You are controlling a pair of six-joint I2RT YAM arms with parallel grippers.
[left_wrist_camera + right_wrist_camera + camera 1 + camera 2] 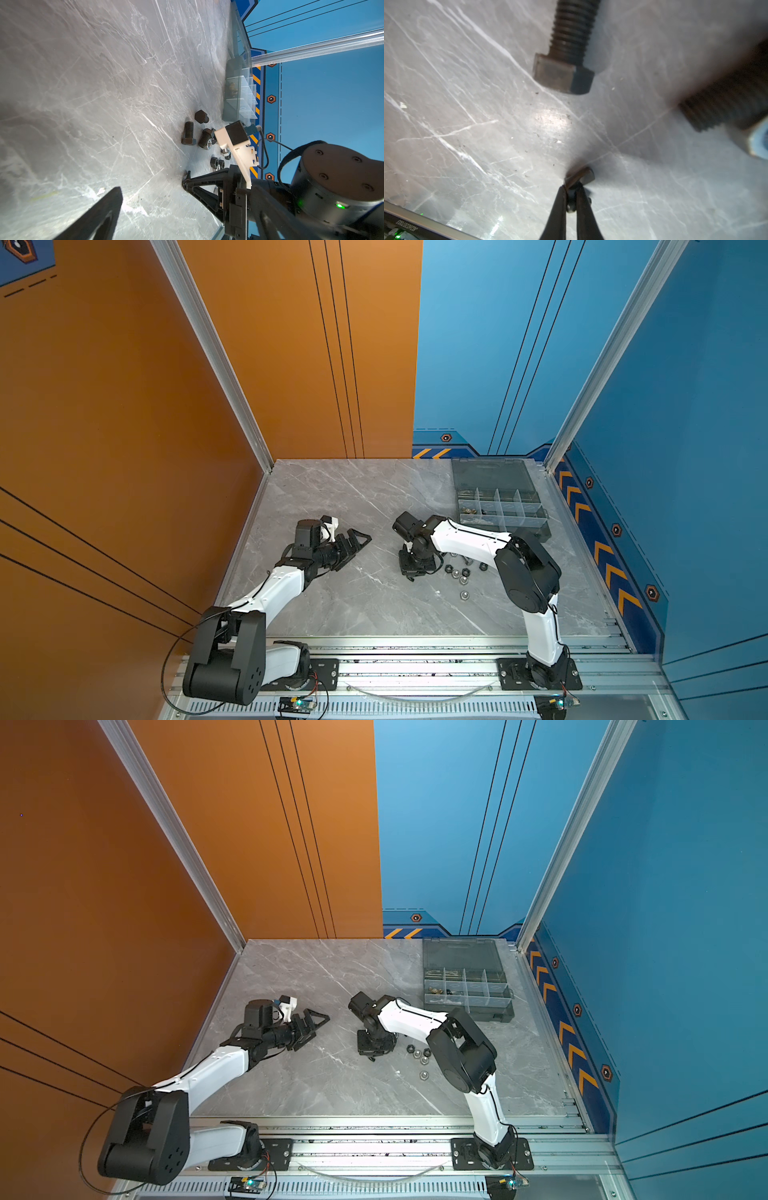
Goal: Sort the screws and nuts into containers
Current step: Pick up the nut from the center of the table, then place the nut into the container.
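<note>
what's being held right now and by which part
The right jaws are shut on a small dark piece, pinched at one edge, just at the tabletop. Left jaws open, empty.

far as i can see, the small dark piece (580, 176) at the tips of the right gripper (572, 190) is gripped, the black bolt (566, 52) beyond that gripper is cut off mid-shank, and a second bolt (726, 99) near it is a smear.
</note>
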